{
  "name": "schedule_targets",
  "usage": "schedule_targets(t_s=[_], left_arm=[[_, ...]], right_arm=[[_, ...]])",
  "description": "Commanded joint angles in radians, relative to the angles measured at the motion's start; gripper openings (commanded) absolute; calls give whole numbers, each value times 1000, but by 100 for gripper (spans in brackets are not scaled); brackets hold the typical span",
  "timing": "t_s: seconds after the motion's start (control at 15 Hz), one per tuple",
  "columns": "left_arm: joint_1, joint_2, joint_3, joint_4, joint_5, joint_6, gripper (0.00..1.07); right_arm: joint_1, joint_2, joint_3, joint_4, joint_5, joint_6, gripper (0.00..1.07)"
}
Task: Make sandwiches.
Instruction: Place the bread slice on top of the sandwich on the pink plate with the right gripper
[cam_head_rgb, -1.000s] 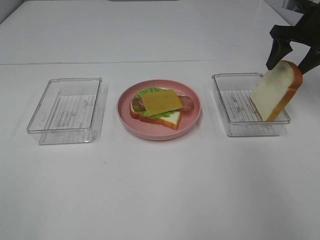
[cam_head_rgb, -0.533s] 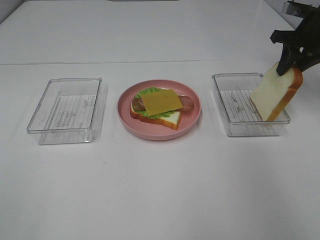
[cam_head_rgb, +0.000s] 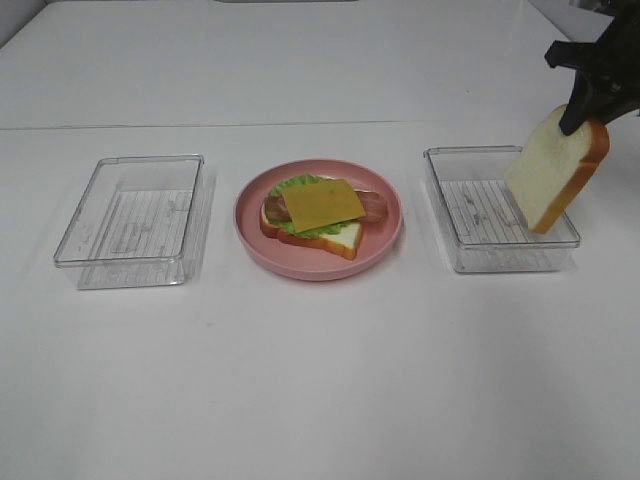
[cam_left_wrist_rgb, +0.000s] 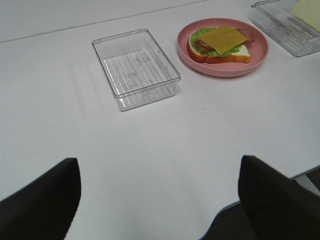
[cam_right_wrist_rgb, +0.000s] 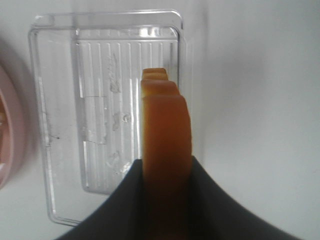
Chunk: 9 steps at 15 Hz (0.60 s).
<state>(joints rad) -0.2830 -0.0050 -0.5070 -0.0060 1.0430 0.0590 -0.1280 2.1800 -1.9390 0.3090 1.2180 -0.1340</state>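
The right end effector (cam_head_rgb: 583, 108) pinches a bread slice (cam_head_rgb: 555, 168) by its crusted top edge, holding it tilted above the far right corner of the right clear tray (cam_head_rgb: 470, 250). The left end effector (cam_left_wrist_rgb: 159, 200) hangs with its jaws spread wide, holding nothing, over the white bench (cam_head_rgb: 320, 380). The open stack of bread, lettuce, bacon and cheese (cam_head_rgb: 322, 204) rests on the pink plate (cam_head_rgb: 385, 240) between the two trays.
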Motion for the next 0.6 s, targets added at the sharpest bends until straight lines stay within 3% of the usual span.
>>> schedule_targets(t_s=[0.07,0.13,0.33,0.6], left_arm=[[-3,-22,4,-11,-17,-2,80],[-3,-22,4,-11,-17,-2,80],[-3,-22,4,-11,-17,-2,80],[-3,-22,4,-11,-17,-2,80]], right_arm=[[-3,-66,3,134,73,-40,0],[-1,-86,5,275,73,-83,0],[29,-87,49,509,73,-160,0],[110,-87,198,672,-8,-244,0]])
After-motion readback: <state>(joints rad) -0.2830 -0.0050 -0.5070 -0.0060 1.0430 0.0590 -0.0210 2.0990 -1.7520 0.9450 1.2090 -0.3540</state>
